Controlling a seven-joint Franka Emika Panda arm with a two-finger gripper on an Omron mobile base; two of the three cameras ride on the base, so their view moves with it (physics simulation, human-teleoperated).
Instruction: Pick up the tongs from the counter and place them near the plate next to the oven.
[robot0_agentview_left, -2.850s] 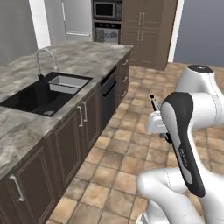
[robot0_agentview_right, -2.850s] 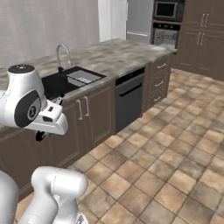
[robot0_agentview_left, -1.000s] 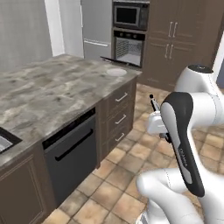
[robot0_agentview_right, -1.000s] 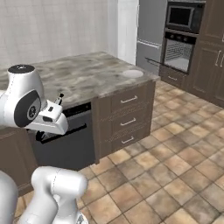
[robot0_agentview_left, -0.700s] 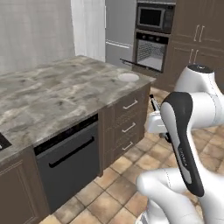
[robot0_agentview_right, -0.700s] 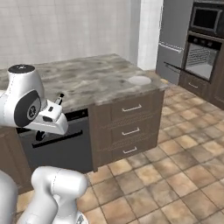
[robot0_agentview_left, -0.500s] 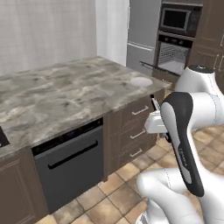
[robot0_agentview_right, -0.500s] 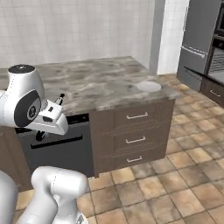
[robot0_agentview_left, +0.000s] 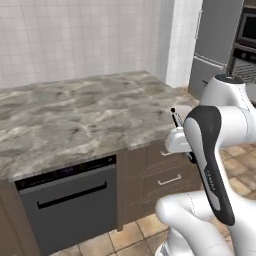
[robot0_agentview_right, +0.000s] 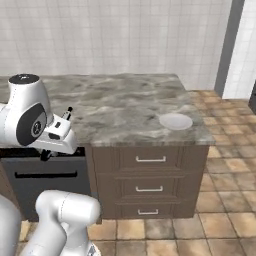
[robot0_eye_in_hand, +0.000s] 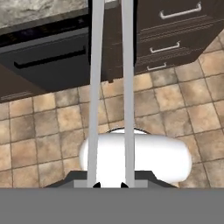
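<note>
Tongs carried in the hand, plate waiting at the tabletop corner

The hand (robot0_eye_in_hand: 109, 183) was clamped on the tongs (robot0_eye_in_hand: 110, 78), whose two silver arms ran up the hand view over tiled floor, a black dishwasher (robot0_eye_in_hand: 48, 61) and dark drawers (robot0_eye_in_hand: 175, 30). From the base views the tongs' black tip (robot0_agentview_left: 173, 111) poked up beside the arm, short of the marbled tabletop (robot0_agentview_right: 125, 107). The white plate (robot0_agentview_right: 175, 121) lay at the tabletop's near right corner, well apart from the hand. Judged risk: the long tongs could clip the tabletop edge or knock the plate during the swing over, or slip in so thin a grip.
</note>
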